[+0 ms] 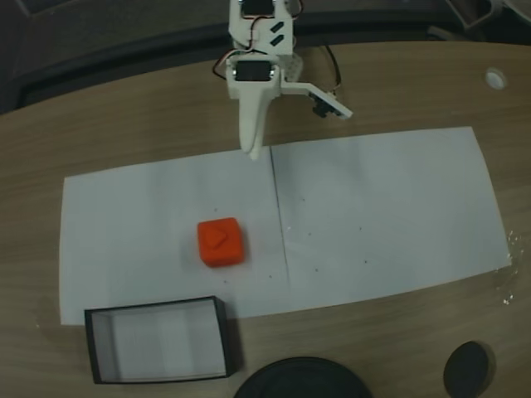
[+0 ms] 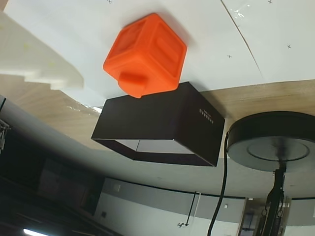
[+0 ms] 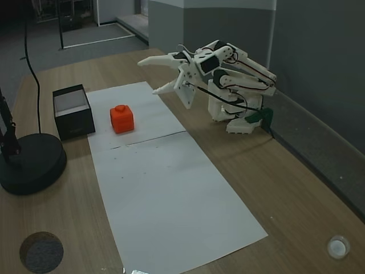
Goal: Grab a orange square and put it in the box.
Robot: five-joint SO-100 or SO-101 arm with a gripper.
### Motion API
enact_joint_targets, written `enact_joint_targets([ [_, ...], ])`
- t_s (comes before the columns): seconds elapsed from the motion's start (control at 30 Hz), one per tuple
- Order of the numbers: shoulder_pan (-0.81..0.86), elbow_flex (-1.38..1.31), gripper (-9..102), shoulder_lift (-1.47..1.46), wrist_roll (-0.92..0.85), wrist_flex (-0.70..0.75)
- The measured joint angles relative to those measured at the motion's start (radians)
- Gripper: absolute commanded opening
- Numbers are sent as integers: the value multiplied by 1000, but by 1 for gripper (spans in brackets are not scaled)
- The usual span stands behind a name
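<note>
The white two-finger gripper (image 3: 153, 75) hangs with its jaws spread apart and nothing between them, above the far edge of the white paper sheet (image 1: 373, 207). The small bright orange-red rounded cube (image 1: 221, 241) sits on that sheet, well apart from the gripper. The shallow black-walled rectangular tray with a pale floor (image 1: 158, 340) rests just off the sheet's near edge, near the cube.

Bare paper (image 1: 373, 207) between tool (image 3: 149, 75) and orange square (image 1: 221, 241).

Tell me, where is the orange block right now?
The orange square sits on the white paper, left of its centre seam in a fixed view, apart from the box below it and from the open fingers.
</note>
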Motion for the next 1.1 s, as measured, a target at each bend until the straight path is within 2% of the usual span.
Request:
enact_joint_targets([
  [0.23, -86, -84, 36, -150, 0, 51],
  [0.5, -94, -437, 37, -689, 0, 161],
  [0.8, -5, -884, 37, -1365, -32, 313],
  [1.1, 117, -1180, 37, -1833, -100, 324],
])
